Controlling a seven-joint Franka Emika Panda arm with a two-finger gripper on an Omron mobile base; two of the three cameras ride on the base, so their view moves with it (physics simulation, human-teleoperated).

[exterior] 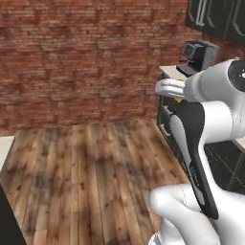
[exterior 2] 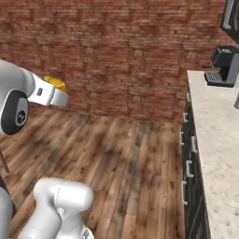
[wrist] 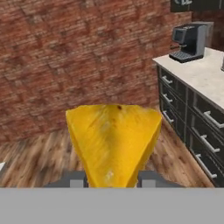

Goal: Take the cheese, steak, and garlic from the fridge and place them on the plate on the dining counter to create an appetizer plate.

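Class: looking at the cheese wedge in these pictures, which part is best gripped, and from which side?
Across the narrow end of the cheese, as the gripper does now: the fingers pinch its two flat faces, coming from behind the tip, leaving the broad rind edge pointing away.

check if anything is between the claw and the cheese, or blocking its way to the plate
Nothing stands between them: the claw is already shut on the cheese, which sits between its fingers. Ahead lie bare wooden floor, a brick wall and a drawer counter with a coffee machine. No plate shows, so the path to it cannot be judged.
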